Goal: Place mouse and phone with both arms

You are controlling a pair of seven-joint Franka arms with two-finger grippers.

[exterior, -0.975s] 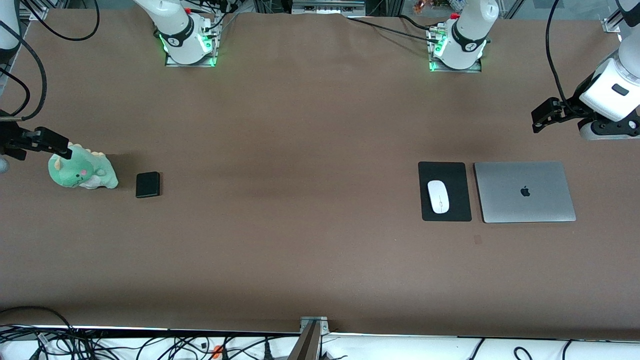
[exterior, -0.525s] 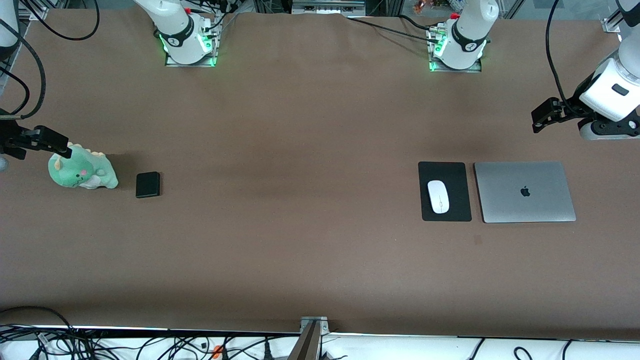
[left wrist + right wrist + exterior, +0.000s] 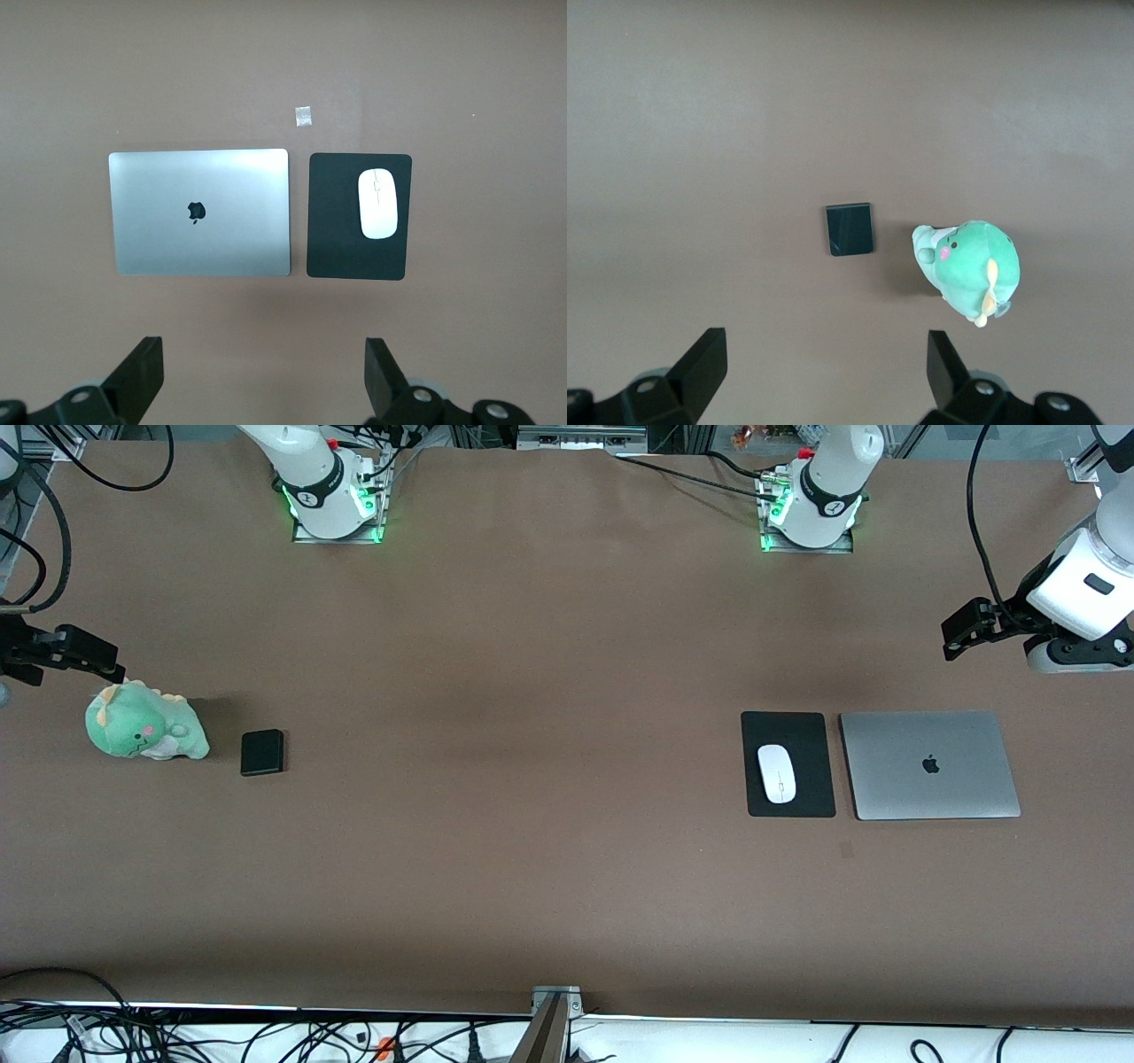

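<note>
Mouse [image 3: 777,773] on black pad [image 3: 788,804] beside laptop [image 3: 928,765]; phone [image 3: 262,752] beside green toy [image 3: 144,732]. Left hand [image 3: 955,637], right hand [image 3: 104,663]: wide, holding nothing, above desk [image 3: 532,779].

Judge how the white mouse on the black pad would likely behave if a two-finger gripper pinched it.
The mouse looks glossy and rounded, so the fingers may slip on its curved shell. It appears a rigid, low oval lying flat on the mouse pad, so it should hold its shape and is unlikely to tip or roll. Being small, it is probably light; a nudge might slide it across the pad.
</note>
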